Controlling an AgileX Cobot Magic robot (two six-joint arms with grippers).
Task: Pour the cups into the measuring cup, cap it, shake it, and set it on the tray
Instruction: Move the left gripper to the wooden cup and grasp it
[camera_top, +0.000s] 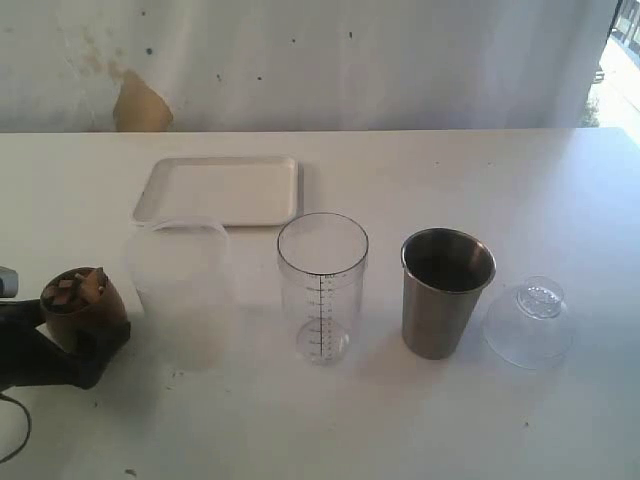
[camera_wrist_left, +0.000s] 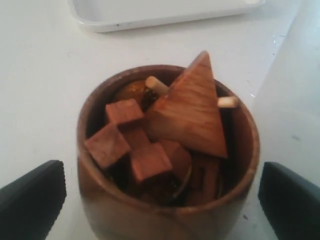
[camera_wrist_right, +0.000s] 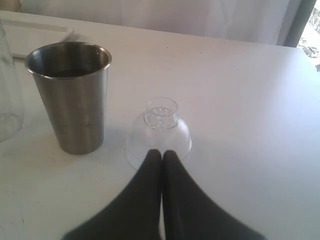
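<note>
Wooden cup (camera_top: 85, 305) at lower left of the exterior frame, heaped with wood blocks (camera_wrist_left: 190, 110). Left pincer (camera_wrist_left: 160, 197) straddles it, fingers apart, a gap on each side. Across the middle of the counter (camera_top: 400, 420), left to right: milky tub (camera_top: 180, 290), measuring cup (camera_top: 322, 285), steel tumbler (camera_top: 446, 292), clear dome lid (camera_top: 530, 320). Tray (camera_top: 218, 190) upper left, behind the tub. Right pincer (camera_wrist_right: 161, 156) pressed together, tips well short of the lid; touching nothing.

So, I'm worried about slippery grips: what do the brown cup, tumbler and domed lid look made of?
Brown cup: wood, smooth finish; grain shows.
Tumbler: metal, likely stainless steel; dull grey sheen, rolled rim.
Domed lid: clear glossy plastic, probably; fully see-through.
</note>
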